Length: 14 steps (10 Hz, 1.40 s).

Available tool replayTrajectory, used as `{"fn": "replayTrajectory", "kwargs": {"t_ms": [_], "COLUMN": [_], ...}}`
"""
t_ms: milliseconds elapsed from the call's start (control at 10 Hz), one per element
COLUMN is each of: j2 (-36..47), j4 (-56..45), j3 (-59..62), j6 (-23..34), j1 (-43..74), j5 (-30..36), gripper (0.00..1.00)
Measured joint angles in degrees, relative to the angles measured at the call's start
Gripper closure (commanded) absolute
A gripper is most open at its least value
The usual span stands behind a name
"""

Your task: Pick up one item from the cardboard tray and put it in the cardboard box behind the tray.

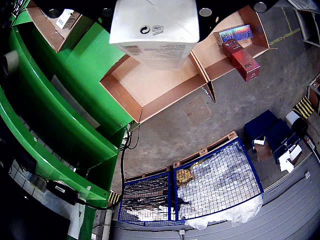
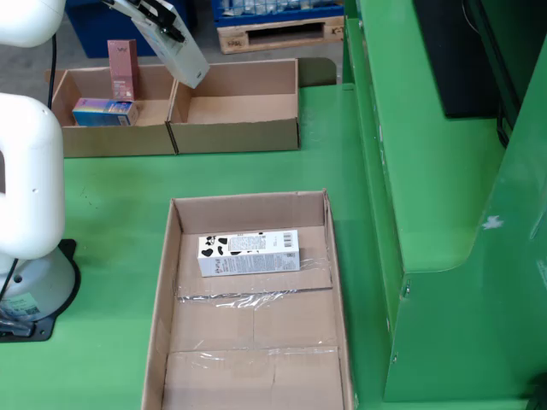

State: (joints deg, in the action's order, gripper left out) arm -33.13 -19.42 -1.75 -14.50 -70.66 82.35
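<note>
Up top, the gripper (image 2: 158,19) carries a white carton (image 2: 181,55) — tilted, hanging over the empty cardboard box (image 2: 238,137) behind the tray (image 2: 167,282). Beside it, another box (image 2: 111,141) holds two items; one spotted carton (image 2: 249,253) lies in the tray.

White carton (image 1: 154,31) held above empty box compartment (image 1: 160,82); red pkg (image 1: 241,60) right.

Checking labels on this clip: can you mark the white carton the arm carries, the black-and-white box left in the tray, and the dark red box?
white carton (image 1: 154,30): gripper view, top face.
black-and-white box (image 2: 249,253): fixed view, upper face.
dark red box (image 1: 241,60): gripper view, long side.
</note>
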Motion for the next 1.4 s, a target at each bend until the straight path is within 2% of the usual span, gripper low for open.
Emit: {"fn": "replayTrajectory", "kwargs": {"t_ms": [1000, 1400], "j2": [0.0, -3.4], "j4": [0.0, 4.8], "j3": [0.0, 0.3], "j6": [0.0, 3.2], "j1": [0.0, 3.8], "j5": [0.0, 2.2], "gripper": [1.00, 1.00]}}
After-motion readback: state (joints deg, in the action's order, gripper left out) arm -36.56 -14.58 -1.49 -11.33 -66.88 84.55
